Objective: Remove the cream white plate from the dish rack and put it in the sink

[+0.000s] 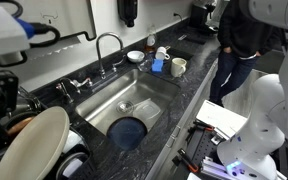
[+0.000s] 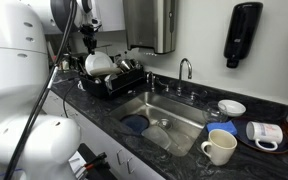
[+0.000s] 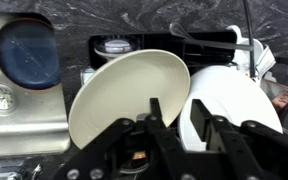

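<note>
The cream white plate (image 3: 124, 95) stands tilted on edge in the black dish rack (image 3: 209, 42), next to a white plate (image 3: 234, 100) on its right. It also shows in an exterior view (image 1: 32, 148), and the rack shows left of the sink in an exterior view (image 2: 112, 82). My gripper (image 3: 178, 110) is open just above the plates. One finger is in front of the cream plate's right rim and the other in front of the white plate. It holds nothing. In an exterior view the gripper (image 2: 89, 45) hangs over the rack. The steel sink (image 1: 104, 105) (image 2: 174, 108) lies beside the rack.
A blue plate (image 1: 129, 131) (image 3: 26, 55) lies in the sink bottom. The faucet (image 1: 106, 45) stands behind the sink. A cream mug (image 2: 219, 148), a white mug (image 2: 264, 133), a white bowl (image 2: 231, 107) and a blue sponge (image 1: 158, 66) sit on the dark counter. A person (image 1: 239, 40) stands at the far end.
</note>
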Controlling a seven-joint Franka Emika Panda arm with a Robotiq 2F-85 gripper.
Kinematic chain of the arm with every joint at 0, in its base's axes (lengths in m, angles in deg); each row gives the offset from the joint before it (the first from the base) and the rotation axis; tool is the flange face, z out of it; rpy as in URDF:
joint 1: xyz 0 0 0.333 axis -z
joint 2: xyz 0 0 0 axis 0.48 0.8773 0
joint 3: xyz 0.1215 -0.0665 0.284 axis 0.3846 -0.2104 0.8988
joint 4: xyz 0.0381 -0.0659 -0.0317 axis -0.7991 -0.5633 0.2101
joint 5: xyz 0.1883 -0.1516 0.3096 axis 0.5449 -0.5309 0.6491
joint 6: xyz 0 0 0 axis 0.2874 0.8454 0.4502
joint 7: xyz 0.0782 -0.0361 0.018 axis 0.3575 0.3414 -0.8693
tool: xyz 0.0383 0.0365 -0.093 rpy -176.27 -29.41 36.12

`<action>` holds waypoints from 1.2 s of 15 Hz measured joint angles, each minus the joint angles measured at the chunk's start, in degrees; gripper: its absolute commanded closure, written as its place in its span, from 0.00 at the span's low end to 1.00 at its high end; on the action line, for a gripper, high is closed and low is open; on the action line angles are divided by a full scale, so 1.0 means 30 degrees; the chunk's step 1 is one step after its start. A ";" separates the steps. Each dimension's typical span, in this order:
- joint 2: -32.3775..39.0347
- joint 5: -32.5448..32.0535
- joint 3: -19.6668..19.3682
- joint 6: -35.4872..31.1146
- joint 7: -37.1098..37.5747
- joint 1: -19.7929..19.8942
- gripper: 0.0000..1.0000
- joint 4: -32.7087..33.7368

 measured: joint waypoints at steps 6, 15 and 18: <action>-0.0160 0.1116 -0.0096 -0.5260 0.2052 0.0424 0.00 -0.2617; -0.1934 0.1122 -0.0042 -0.5607 0.8572 0.0423 0.00 -0.5666; -0.2481 0.1439 -0.0010 -0.3457 0.9343 0.0595 0.00 -0.5829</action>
